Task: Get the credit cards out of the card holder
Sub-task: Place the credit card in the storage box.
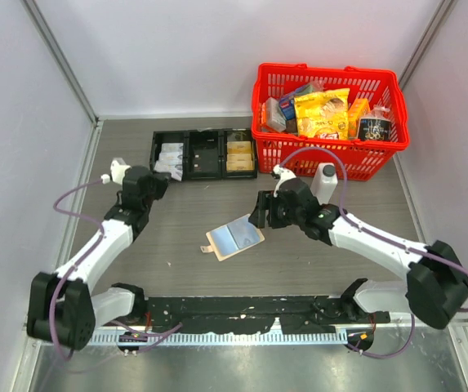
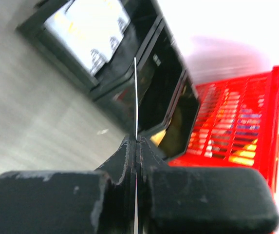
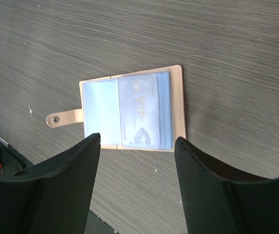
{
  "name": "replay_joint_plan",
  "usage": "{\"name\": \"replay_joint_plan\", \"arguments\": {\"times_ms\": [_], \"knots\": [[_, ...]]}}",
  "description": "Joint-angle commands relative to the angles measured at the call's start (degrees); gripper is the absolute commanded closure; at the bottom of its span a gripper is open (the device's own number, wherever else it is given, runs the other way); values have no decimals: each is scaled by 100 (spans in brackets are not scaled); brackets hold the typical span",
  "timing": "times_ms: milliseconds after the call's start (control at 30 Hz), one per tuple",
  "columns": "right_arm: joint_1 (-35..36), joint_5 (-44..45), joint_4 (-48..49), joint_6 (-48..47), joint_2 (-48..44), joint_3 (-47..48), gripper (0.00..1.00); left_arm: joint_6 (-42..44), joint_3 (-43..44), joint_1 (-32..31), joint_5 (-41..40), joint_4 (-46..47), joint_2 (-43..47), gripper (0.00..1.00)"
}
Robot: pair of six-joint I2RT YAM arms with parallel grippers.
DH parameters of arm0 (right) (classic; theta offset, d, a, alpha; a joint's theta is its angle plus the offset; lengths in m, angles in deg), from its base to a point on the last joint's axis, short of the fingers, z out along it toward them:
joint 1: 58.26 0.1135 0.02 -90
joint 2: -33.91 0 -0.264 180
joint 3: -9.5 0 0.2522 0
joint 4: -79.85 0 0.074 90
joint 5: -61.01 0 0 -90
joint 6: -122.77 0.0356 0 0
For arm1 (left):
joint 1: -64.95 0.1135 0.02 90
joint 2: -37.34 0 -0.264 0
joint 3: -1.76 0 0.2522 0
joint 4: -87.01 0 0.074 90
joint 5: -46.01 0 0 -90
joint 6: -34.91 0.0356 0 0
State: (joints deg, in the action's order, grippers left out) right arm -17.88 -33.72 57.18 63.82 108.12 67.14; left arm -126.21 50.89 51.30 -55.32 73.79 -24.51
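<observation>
The left arm [image 1: 95, 249] and the right arm [image 1: 381, 245] are built the same way: smooth white shells on the long links and bulky black housings at the joints. A thin purple cable [image 1: 64, 202] runs in loose loops along each one. Near each wrist there is a small white piece [image 1: 119, 170], perhaps a camera mount. The left fingers [image 2: 46, 204] are matte black blocks with pale scuffs. The right fingers [image 3: 61, 195] are black and smooth, with rounded tips.
</observation>
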Motion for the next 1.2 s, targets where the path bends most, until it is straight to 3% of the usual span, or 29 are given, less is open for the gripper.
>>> {"name": "replay_joint_plan", "arguments": {"times_ms": [0,100,400,567,967,1167], "knots": [[-13,438,-129,-213,-662,-186,32,317,689,108,-851,1404,-871,100],[-13,456,-252,-310,-917,-248,31,221,1110,178,-1265,1616,-1583,100],[-21,913,-507,-485,-1111,-336,31,-438,2043,319,-1416,1906,-3201,100],[-30,1001,-559,-538,-1102,-336,30,-1044,2105,319,-1345,2029,-3562,100],[-48,1044,-621,-556,-1102,-336,30,-1476,2263,319,-1170,1828,-4055,100],[-65,1097,-717,-556,-1163,-275,30,-1467,2246,319,-1073,1555,-4020,80]]}}
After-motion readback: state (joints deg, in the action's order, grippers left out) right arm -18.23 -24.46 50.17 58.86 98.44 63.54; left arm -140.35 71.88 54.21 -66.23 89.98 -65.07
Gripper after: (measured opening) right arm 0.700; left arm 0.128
